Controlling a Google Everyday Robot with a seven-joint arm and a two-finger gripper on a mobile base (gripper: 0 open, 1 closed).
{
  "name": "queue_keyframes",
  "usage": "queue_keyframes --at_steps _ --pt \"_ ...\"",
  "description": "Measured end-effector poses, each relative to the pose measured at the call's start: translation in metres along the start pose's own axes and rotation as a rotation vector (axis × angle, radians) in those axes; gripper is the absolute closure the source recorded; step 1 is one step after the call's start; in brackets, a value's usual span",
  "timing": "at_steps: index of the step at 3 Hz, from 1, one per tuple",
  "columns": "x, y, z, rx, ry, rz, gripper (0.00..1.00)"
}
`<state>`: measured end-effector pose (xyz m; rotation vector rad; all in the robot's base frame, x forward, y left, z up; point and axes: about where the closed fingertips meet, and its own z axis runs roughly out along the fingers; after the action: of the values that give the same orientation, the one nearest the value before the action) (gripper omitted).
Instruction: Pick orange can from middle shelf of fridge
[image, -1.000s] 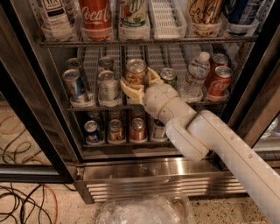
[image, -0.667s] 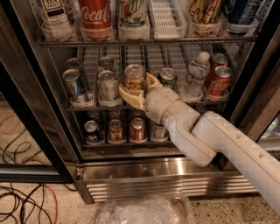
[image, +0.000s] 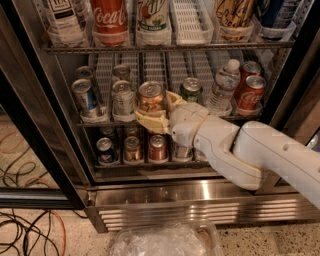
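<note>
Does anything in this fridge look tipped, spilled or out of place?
Nothing stands out. Water bottle, green can and Coca-Cola cans stand upright; the gripper holds the orange can at the middle shelf.

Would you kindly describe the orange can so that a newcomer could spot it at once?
In the fridge, look at the middle shelf, the wire rack below the large bottles. The orange can is held at its front, in the gripper; it alone is coppery-orange, between a silver can and a green can.
</note>
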<state>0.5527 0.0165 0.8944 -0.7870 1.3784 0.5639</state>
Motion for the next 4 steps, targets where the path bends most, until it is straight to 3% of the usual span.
queue_keyframes --at_steps 2,4 --pt "-0.001 0.005 -0.034 -0.073 0.096 -0.005 1.00" --pt "0.019 0.010 -0.068 -0.119 0.160 -0.008 1.00"
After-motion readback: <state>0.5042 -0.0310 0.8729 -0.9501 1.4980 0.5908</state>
